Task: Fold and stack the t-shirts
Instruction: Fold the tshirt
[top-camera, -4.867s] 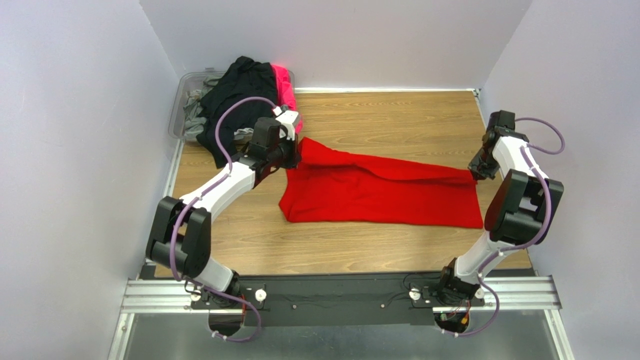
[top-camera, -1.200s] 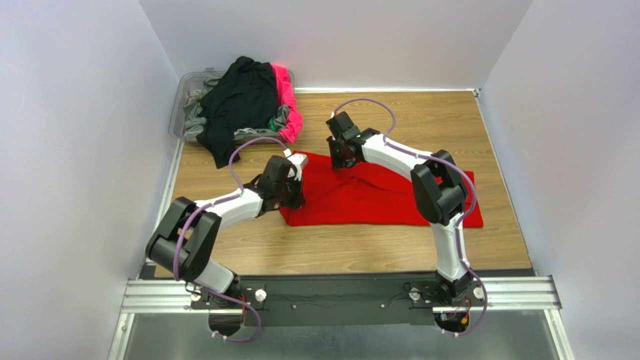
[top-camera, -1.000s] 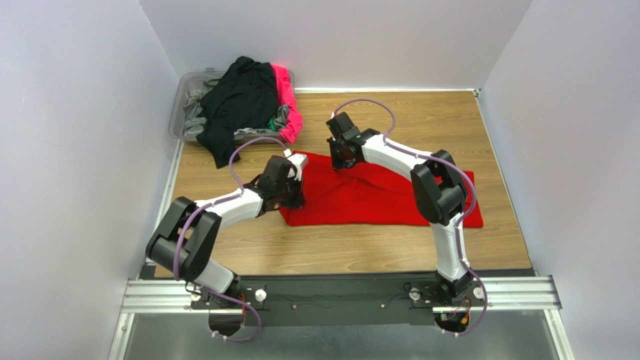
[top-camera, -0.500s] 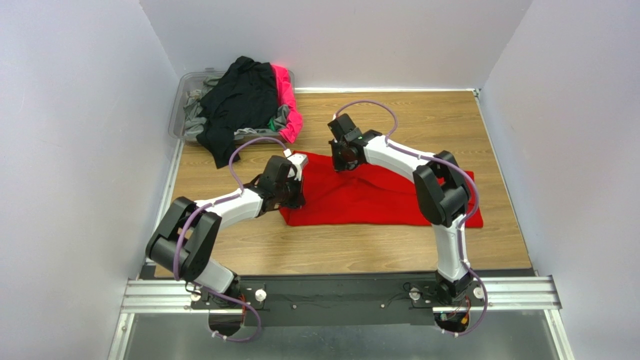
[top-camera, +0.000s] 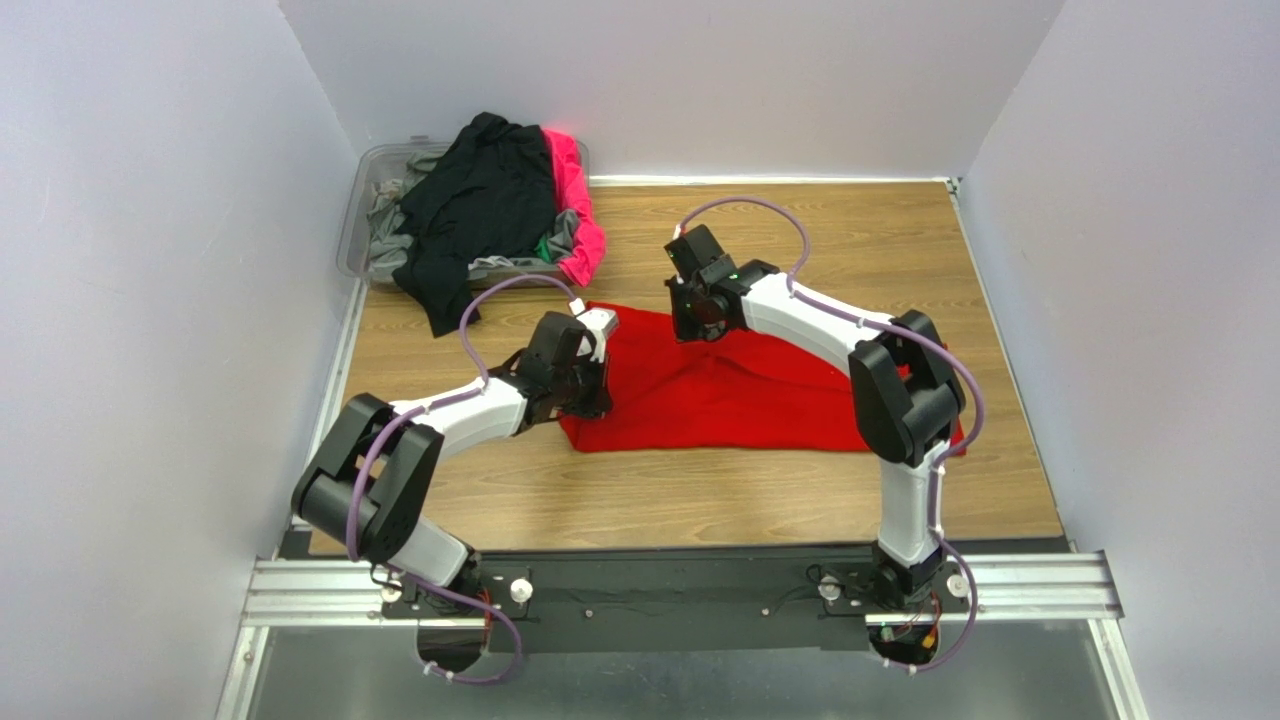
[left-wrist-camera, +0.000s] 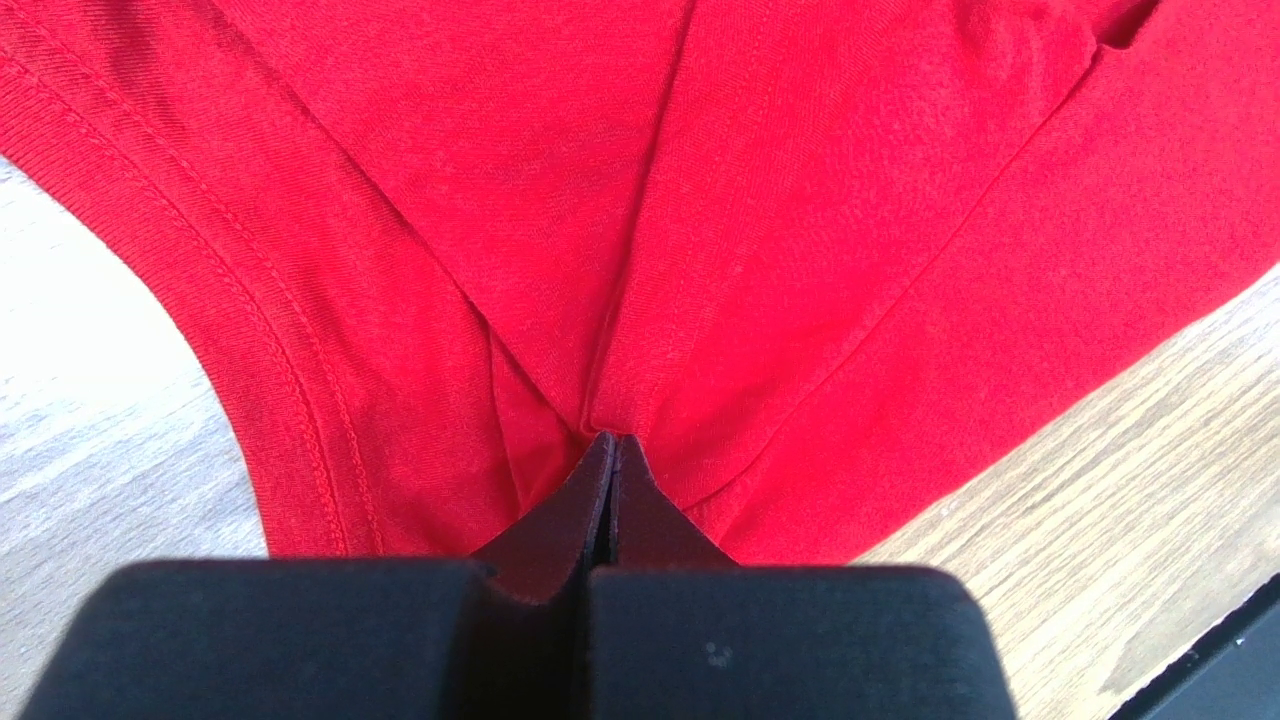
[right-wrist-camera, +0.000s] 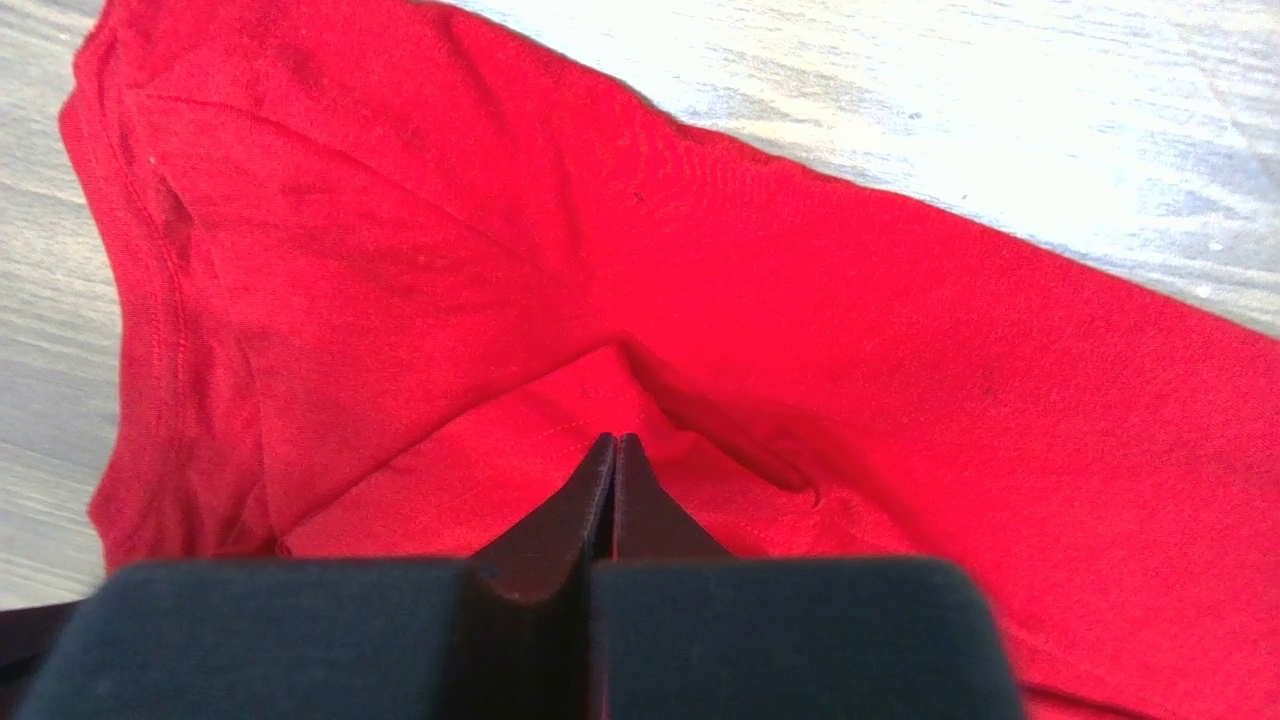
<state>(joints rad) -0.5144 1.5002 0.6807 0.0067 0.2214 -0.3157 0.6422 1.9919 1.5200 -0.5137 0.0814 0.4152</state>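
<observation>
Now the right hand sits over the far left part of the red shirt, where a few seconds back it was out at the right edge of the bench with the cloth stretched full length. You have not carried that end across, so the shirt still lies at full length on the bench. In the last second the right hand has drifted only a touch rightward; the left hand has not moved from the near left corner of the cloth. By my reading the lengthwise fold is laid, with at least one more fold and the stacking to come. Both hands are pinched tight: each wrist view shows the black wedge fingers pressed together with red cloth puckering out of the left hand's tips only, creases fanning away from the nip. The cloth is a fine matte knit, limp, draping into soft ridges rather than sharp lines; the left wrist view shows a curved hem with a double row of stitching, the right wrist view an overlapped layer with a seamed edge. The bench is a pale wood-grain laminate, smooth, so expect the cloth to slide easily. At the far left corner a clear plastic bin holds a slumped pile of black, pink, grey and green shirts, spilling over the rim, all unfolded.
</observation>
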